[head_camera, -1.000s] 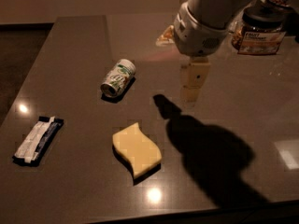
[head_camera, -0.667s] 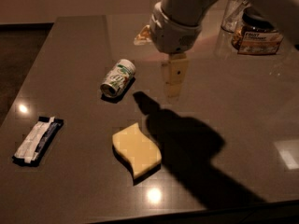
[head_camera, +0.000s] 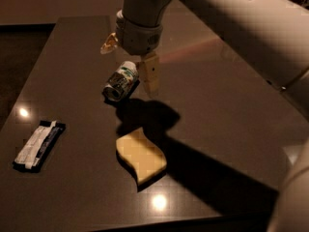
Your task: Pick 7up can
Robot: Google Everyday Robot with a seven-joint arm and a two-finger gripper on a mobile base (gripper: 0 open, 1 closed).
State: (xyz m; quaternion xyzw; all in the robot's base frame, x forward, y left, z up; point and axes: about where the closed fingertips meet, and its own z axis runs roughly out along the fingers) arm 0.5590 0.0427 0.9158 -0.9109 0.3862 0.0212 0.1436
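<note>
Three things lay on the dark tabletop (head_camera: 231,110) in your view: the 7up can (head_camera: 120,80), a yellow sponge (head_camera: 141,155) and a flat black-and-white wrapped bar (head_camera: 37,145).

You had the end effector (head_camera: 147,79) low over the far middle of the tabletop, just beside the 7up can on its right side. Its tan tip pointed downward; whether it was still higher than the can, and whether the two touched, could not be made out. The end effector was released, and nothing showed it grasping the can.

The 7up can lay on its side on the tabletop, tilted diagonally, with its silver end facing the near left and its white and green label turned upward. It sat partly under the grey wrist of your arm (head_camera: 227,28), which reached in from the upper right and filled that corner of the view.

The yellow sponge lay flat, nearer the front edge and well apart from the can, with the arm's dark shadow falling between them and running off to the right. The wrapped bar lay far to the left, near the tabletop's left edge, apart from everything else. Two bright spots of light reflected off the surface, one by the bar and one in front of the sponge.
</note>
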